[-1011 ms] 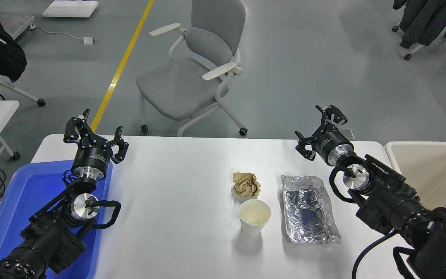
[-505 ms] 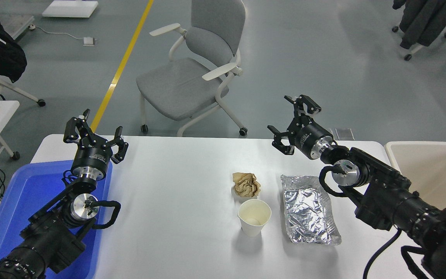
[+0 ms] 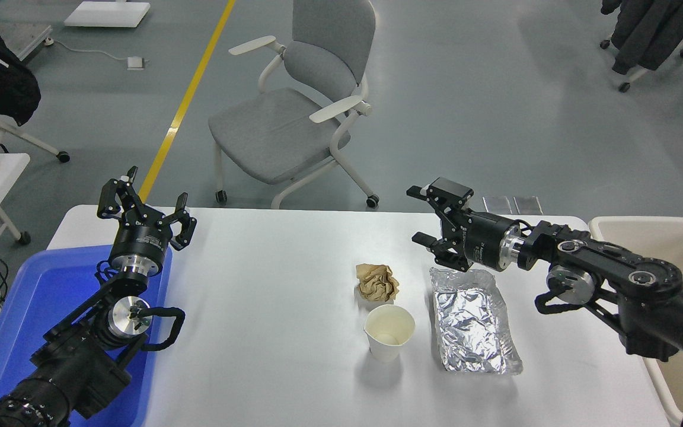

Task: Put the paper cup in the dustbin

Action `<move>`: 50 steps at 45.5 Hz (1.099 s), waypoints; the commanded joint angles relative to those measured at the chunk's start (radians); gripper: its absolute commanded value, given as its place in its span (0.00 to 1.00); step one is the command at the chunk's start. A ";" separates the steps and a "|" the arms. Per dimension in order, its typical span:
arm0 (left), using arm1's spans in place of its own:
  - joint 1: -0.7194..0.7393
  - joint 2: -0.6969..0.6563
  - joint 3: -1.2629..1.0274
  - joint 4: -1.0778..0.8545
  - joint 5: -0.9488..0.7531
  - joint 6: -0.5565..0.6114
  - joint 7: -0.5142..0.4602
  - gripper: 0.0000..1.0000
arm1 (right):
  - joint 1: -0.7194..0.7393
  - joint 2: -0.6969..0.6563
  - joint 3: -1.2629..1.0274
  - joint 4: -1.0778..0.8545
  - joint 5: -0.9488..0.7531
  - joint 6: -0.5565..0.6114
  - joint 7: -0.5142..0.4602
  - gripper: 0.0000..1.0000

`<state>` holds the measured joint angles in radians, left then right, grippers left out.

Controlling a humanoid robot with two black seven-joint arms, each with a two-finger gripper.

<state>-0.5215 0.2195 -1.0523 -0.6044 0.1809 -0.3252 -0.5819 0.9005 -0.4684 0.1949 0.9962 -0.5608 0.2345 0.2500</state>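
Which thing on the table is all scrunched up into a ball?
The brown paper ball. It sits just behind the upright white paper cup, while the silver foil tray to their right is only crinkled, not balled up.

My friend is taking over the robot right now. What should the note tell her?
Left hand: open, parked over the blue plastic tub.
Right hand: open, empty, pointing left above the table's far side, beyond the crinkled silver foil tray.
Small white paper cup: upright on the white table, in front of the crumpled brown paper ball and left of the foil tray.
Large beige plastic dustbin: at the table's right end.
Done: nothing grasped.
Left: grip the cup, carry it right, drop it in the dustbin.
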 commanded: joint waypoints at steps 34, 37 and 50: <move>0.000 0.000 0.000 0.000 0.000 0.000 0.001 1.00 | -0.097 -0.061 -0.175 0.279 -0.582 -0.434 0.178 0.98; 0.000 0.000 0.000 0.000 0.000 0.000 0.001 1.00 | -0.123 -0.058 -0.178 0.275 -0.622 -0.463 0.196 0.98; 0.000 0.001 0.000 0.000 0.000 0.000 0.001 1.00 | -0.143 0.020 -0.192 0.135 -0.708 -0.540 0.224 0.98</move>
<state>-0.5215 0.2194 -1.0523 -0.6044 0.1808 -0.3252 -0.5814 0.7828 -0.5025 0.0121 1.2263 -1.1756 -0.2330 0.4418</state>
